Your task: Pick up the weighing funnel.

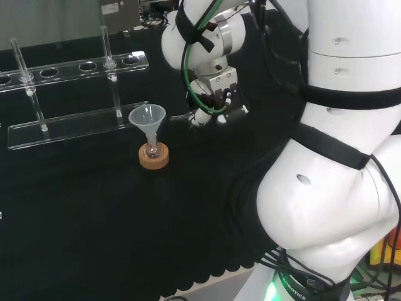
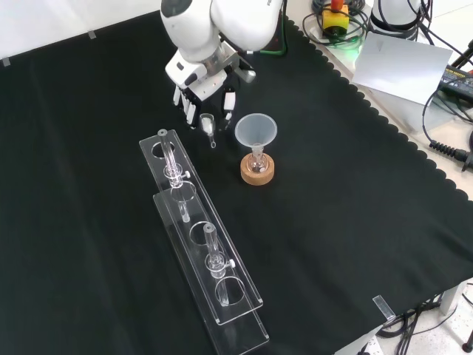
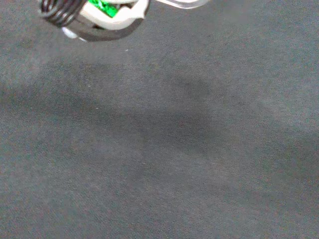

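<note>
Hand (image 2: 203, 85) at weighing funnel (image 2: 209, 127), contact hard to make out

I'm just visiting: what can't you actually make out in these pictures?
Front view: whether the hand holds the weighing funnel or is only near it; the clear piece is too small.
Wrist view: a clear sliver, cut off by the picture's edge, cannot be identified.
Head view: whether the flask under the funnel holds anything; too small.
</note>
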You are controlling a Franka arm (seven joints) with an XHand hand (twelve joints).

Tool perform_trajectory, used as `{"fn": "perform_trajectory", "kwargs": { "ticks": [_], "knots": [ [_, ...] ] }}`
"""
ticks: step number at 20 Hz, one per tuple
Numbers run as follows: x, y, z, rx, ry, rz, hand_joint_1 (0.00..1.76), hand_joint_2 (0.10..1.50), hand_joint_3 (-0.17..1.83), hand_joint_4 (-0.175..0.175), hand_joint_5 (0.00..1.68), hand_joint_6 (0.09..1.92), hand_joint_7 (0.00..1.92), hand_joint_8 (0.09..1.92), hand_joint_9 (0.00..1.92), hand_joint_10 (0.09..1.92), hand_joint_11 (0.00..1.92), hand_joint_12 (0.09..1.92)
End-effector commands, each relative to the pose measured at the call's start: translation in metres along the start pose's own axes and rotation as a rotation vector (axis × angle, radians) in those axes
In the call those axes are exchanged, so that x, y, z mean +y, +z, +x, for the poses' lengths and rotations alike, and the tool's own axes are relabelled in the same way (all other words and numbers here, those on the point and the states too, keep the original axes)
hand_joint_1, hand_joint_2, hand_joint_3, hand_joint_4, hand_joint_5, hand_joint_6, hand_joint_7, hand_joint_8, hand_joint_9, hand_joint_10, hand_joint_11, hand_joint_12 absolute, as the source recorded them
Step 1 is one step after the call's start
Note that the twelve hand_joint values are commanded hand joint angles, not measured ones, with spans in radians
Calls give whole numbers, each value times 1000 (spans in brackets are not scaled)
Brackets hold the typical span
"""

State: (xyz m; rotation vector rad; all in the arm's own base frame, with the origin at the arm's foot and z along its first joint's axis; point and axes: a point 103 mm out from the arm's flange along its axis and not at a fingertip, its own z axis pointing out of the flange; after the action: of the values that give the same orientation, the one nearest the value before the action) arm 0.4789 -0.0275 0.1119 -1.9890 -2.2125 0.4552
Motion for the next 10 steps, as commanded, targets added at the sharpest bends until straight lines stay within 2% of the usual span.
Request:
{"fn": "perform_trajectory", "kwargs": {
  "ticks": [1,7,10],
  "knots": [
    [-22,-15,-19,9,34,-28,1093,823,414,175,1175,753,1136,484,1276,242,865,1067],
    [-48,-52,-23,-34,58,-41,1094,821,416,174,1177,751,1135,483,1281,241,868,1066],
    [-62,-66,-31,-84,71,-48,1094,821,416,174,1178,750,1135,482,1282,240,869,1065]
  ]
}}
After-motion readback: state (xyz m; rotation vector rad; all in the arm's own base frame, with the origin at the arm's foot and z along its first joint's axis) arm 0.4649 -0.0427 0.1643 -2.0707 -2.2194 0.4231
